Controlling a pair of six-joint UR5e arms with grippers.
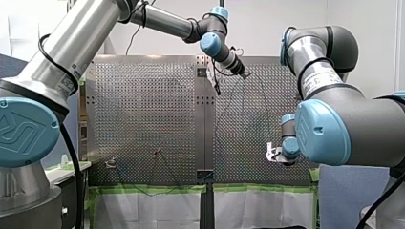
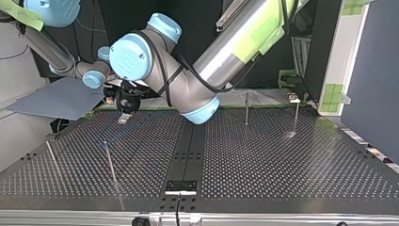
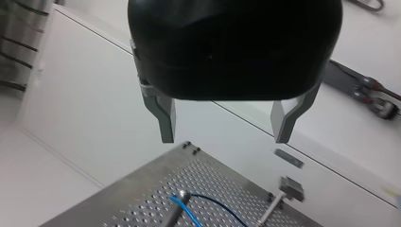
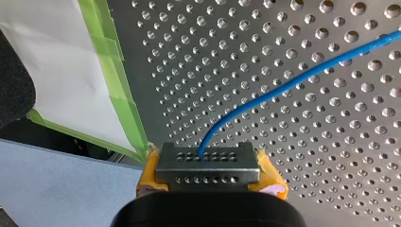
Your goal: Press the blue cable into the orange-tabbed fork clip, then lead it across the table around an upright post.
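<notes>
**Now: thin blue cable pinched in my right gripper, my left gripper free**

My right gripper (image 4: 208,165) is closed on the blue cable (image 4: 293,82). Its yellow pads are pressed together, and the cable comes out from between them. From there the cable runs in a loose curve over the perforated counter (image 4: 265,38), near its taped edge.

My left gripper (image 3: 226,135) hangs high above the counter's other end, its metal fingers wide apart and holding nothing. Below it the cable passes the rounded head of an upright post (image 3: 178,201); I cannot tell whether it wraps around it. I cannot pick out the orange-tabbed fork clip in any view.

The cable looks light, thin and limp, so I expect it to sag and buckle rather than push. Its smooth jacket may slide through the pads. I judge it best held close beside the stretch to be seated, leaving only a short free length.
</notes>
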